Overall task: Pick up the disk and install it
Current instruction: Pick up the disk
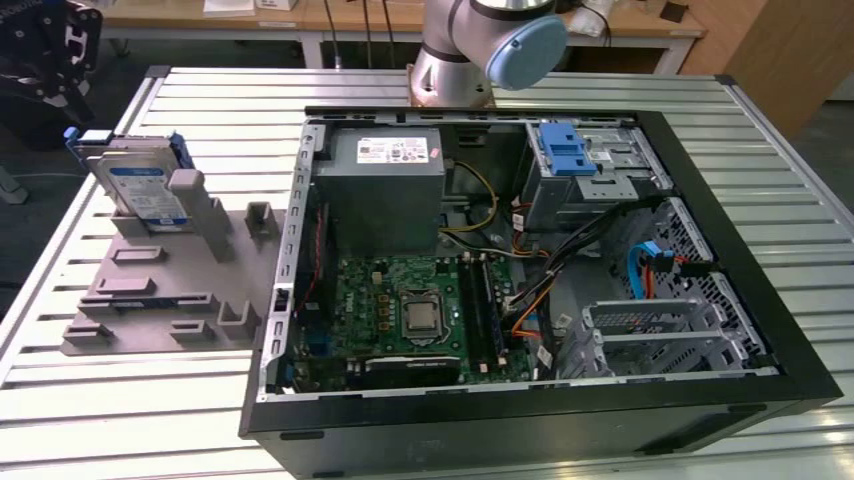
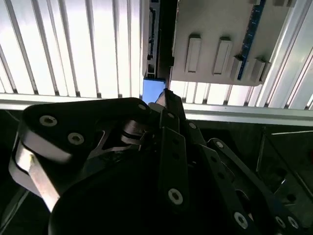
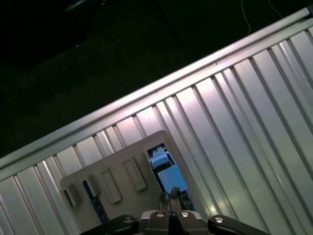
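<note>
The disk [image 1: 138, 186] stands on edge in a grey holder [image 1: 160, 290] on the slatted table, at the exterior view's left. It is silver with a white-and-blue label and a blue carrier frame. My gripper [image 1: 51, 52] hangs dark above and behind it, apart from it. In the first wrist view the disk's blue top edge [image 3: 165, 170] lies just past my gripper [image 3: 171, 197], whose fingertips sit close together, shut on nothing. In the second wrist view the gripper [image 2: 167, 97] points at the blue carrier corner [image 2: 152, 89].
An open black computer case [image 1: 747, 330] lies flat beside the holder, with a motherboard [image 1: 407, 315], a grey power supply [image 1: 384, 190] and a drive cage with a blue latch [image 1: 566, 150]. The arm's base [image 1: 461, 60] stands behind the case. The table edge [image 3: 146, 95] runs near the holder.
</note>
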Controlling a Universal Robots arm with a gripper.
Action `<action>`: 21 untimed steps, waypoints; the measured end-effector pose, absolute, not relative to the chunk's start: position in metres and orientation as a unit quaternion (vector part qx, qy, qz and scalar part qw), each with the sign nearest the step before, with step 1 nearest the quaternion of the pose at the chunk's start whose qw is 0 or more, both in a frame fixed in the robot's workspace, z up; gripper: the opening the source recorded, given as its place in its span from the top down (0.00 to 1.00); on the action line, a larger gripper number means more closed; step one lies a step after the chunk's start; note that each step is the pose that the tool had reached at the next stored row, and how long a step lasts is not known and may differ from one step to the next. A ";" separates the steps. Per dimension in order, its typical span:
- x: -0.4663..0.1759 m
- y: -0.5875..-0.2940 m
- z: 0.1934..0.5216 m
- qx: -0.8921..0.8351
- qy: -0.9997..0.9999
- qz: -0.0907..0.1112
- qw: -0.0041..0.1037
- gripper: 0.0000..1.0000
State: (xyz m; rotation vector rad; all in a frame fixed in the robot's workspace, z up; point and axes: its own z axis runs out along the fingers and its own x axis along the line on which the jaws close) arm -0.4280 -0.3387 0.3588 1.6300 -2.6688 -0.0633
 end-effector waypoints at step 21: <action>-0.428 -0.339 0.357 0.620 -0.785 -0.019 0.009 0.89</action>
